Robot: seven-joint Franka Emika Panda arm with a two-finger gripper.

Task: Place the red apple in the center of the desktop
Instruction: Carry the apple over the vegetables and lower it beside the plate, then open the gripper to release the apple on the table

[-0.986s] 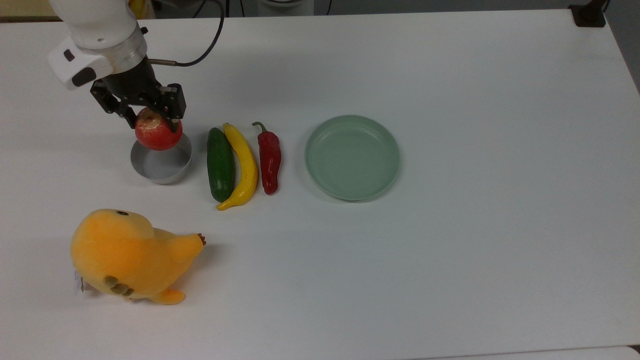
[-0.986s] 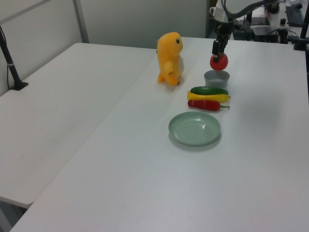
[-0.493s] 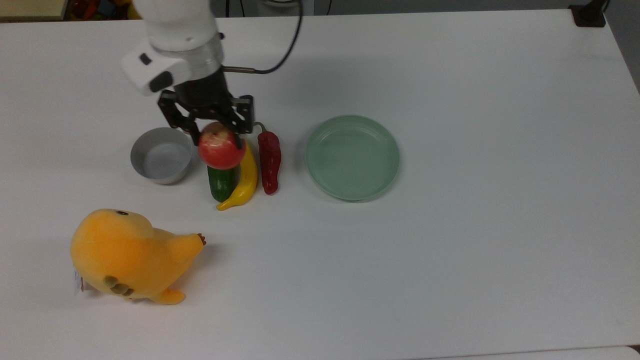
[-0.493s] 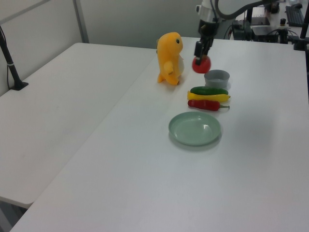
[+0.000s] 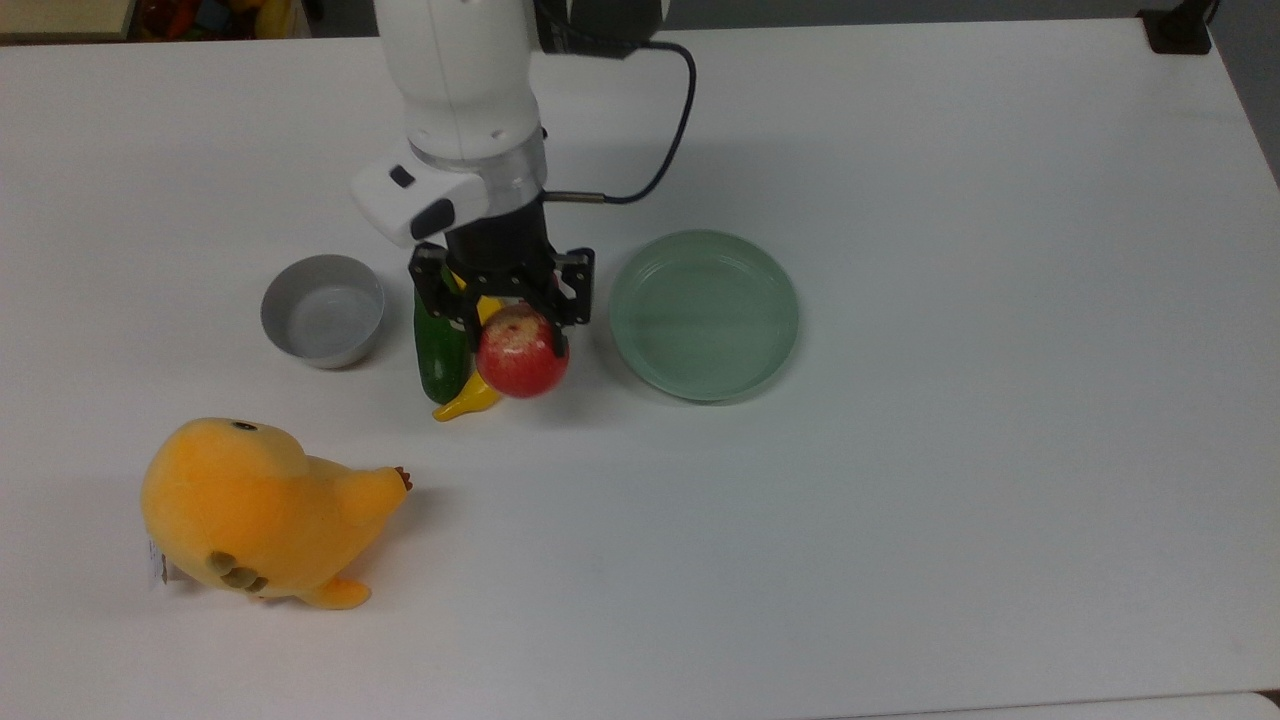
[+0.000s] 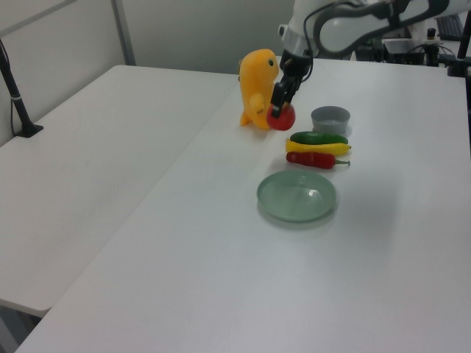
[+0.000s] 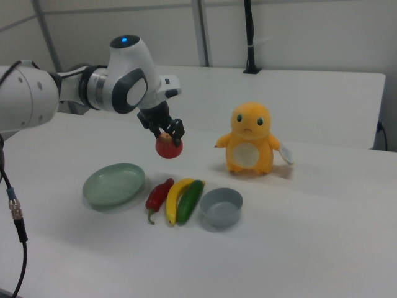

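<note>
A robotics lab: a white robot arm (image 7: pixel 37 93) over plain white tables (image 6: pixel 110 147), with grey partition walls (image 7: pixel 298 31).

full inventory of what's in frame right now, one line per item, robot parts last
red apple: 1, red with pale top, held in the air above the desktop.
desktop: 1, white, bears everything.
plate: 1, pale green, at the top view's right of the vegetables.
bowl: 1, grey, at the top view's left of the cucumber.
cucumber: 1, green, beside the banana.
banana: 1, yellow, between cucumber and chili.
chili pepper: 1, red, nearest the plate.
plush toy: 1, orange.
gripper: 1, black, shut on the apple.
</note>
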